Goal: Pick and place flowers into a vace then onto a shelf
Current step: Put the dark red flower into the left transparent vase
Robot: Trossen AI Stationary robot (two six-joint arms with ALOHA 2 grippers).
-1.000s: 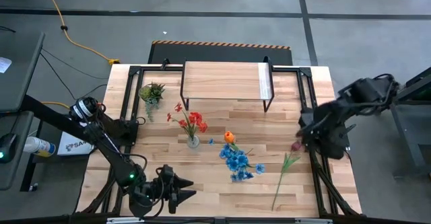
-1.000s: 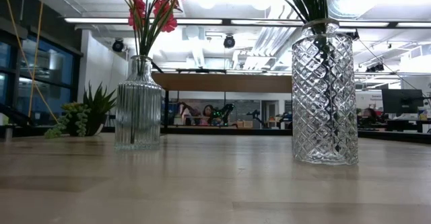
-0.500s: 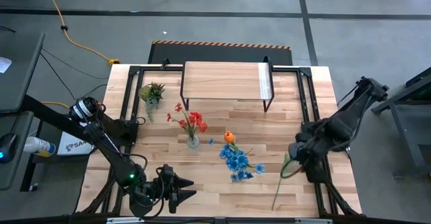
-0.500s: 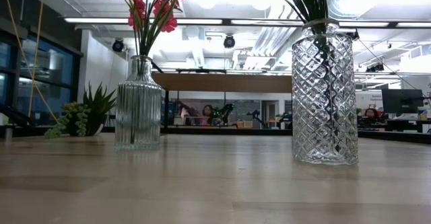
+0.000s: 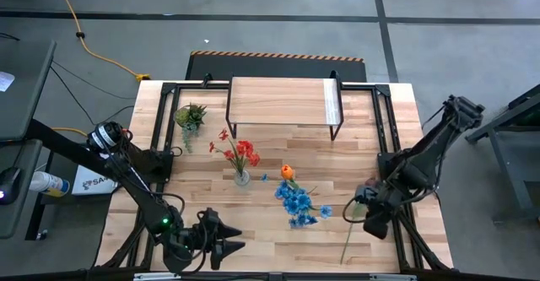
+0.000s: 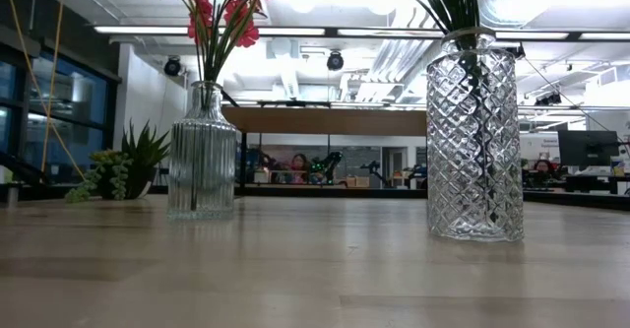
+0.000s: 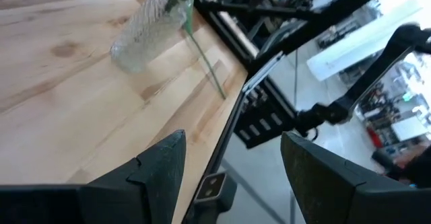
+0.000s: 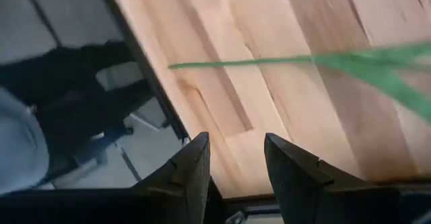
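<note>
The last loose flower, a long green stem with a dark pink bud, is seen lying on the table near its right edge, well apart from the shelf at the far side. The red flowers are already held in a ribbed glass vase, and the blue flowers with the orange tulip are gathered in a diamond-cut vase just beside it. Both vases are shown standing on the table, not on the shelf.

The right gripper is placed over the loose stem, still well above the boards. In its wrist view the fingers are parted a little, nothing is caught between them, and the stem lies beyond their tips.

The thin stem could be missed or pinched against the wood, since it lies flat and offers little to grip. If only the leafy part is taken, the flower would probably swing and droop, and the vase mouth could be missed. Whether the bud is touched by the gripper cannot be told from above.

The left gripper is parked at the near edge of the table, with its fingers spread and empty.
</note>
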